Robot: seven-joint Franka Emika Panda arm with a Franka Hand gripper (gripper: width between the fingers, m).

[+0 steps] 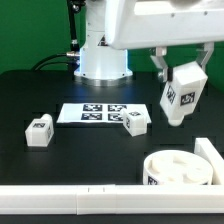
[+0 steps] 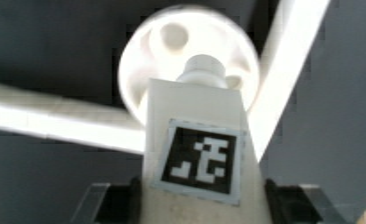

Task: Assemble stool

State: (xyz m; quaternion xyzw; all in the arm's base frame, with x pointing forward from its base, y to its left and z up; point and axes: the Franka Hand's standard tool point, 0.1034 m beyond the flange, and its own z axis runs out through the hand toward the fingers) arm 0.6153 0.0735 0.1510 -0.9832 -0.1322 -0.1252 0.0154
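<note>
Exterior view: the gripper point(image 1: 180, 72) hangs well above the table point(image 1: 60, 160), its jaws set at a middling width and clamped on the upper end of a leg point(image 1: 181, 98). The leg is clear of every surface. Its long axis is near upright, with the free lower end leaning slightly toward seven o'clock.

The seat point(image 1: 185, 165) lies flat on the table at about six o'clock from the leg, apart from it, sockets facing up, tucked against the rail point(image 1: 70, 203). So the move ahead looks like a descent more than a sideways carry.

In the wrist view, the leg point(image 2: 201, 140) runs straight away from the fingers point(image 2: 112, 203). Its peg point(image 2: 203, 68) points at the seat point(image 2: 176, 40), which sits beyond the tip along that same axis. The picture is too blurred to tell which socket the peg is aimed at. The slight tilt probably needs squaring up before the peg can enter.

Two more legs lie on the table in the exterior view. The second leg point(image 1: 136, 122) is at about eight o'clock from the held one, just beside the marker board point(image 1: 98, 113). The third leg point(image 1: 39, 131) is farther out, toward nine o'clock.
</note>
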